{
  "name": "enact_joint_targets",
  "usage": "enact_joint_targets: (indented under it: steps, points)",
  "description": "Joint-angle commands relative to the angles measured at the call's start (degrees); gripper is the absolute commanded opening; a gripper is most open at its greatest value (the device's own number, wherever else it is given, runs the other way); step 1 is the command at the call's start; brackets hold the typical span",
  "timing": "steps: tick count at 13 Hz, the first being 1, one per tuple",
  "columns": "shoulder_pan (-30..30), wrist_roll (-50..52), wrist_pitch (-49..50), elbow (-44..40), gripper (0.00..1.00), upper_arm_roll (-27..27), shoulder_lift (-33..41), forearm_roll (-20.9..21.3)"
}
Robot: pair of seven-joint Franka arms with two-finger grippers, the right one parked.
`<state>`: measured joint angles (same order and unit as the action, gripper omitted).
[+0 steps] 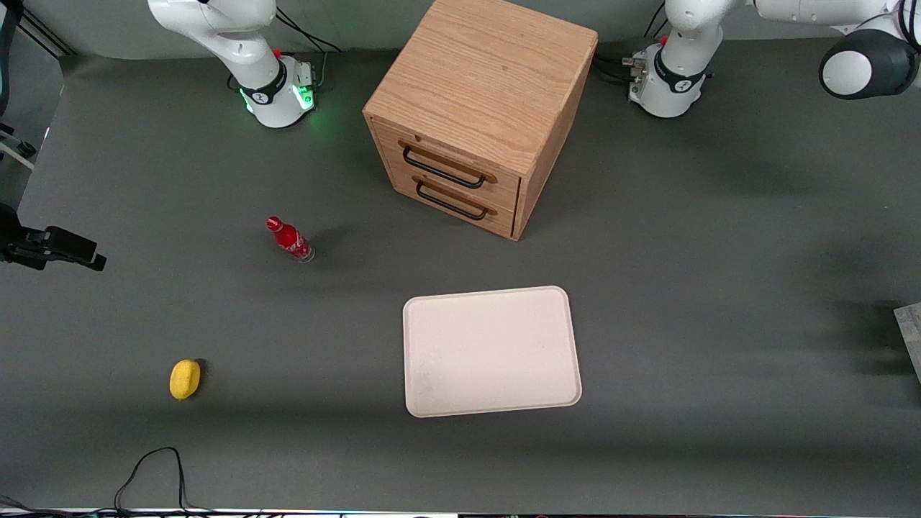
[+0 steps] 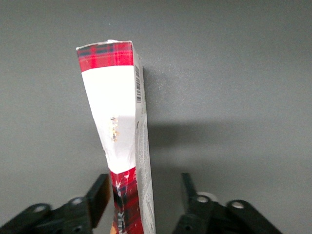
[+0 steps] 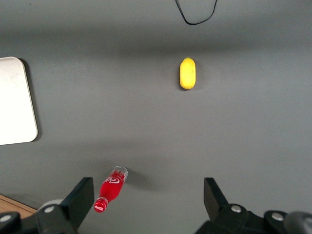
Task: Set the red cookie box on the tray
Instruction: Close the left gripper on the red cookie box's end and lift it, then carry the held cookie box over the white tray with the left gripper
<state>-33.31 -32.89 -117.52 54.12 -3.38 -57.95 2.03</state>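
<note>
The red cookie box, tartan red with a white middle section and a small orange mark, lies on the grey table between the fingers of my left gripper. The gripper is open, with a gap between the box and each finger. In the front view only a pale sliver of the box shows at the working arm's end of the table, and the gripper is out of frame there. The cream-white tray lies flat and bare in the middle of the table, nearer the front camera than the cabinet.
A wooden drawer cabinet with two closed drawers stands between the arm bases. A small red bottle and a yellow object sit toward the parked arm's end. A black cable loops at the table's near edge.
</note>
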Motion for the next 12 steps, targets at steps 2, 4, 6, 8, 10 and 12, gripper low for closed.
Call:
enact_joint_targets:
  steps: [2,4,6,8,10,12]
  points:
    - [-0.26,-0.86,-0.07,-1.82,0.0,0.3,-0.85,0.26]
    - [-0.44,-0.86,-0.07,-1.91,0.0,0.3,-0.76,0.26]
    - [-0.61,-0.86,0.1,-1.91,0.0,0.3,-0.5,0.26]
    - [-0.35,-0.68,2.98,-2.26,0.0,0.47,0.72,0.43]
    - [0.09,-0.42,9.48,-4.18,0.0,0.65,2.48,0.61]
    - [0.18,-0.25,14.58,-7.26,0.0,1.0,4.42,0.78]
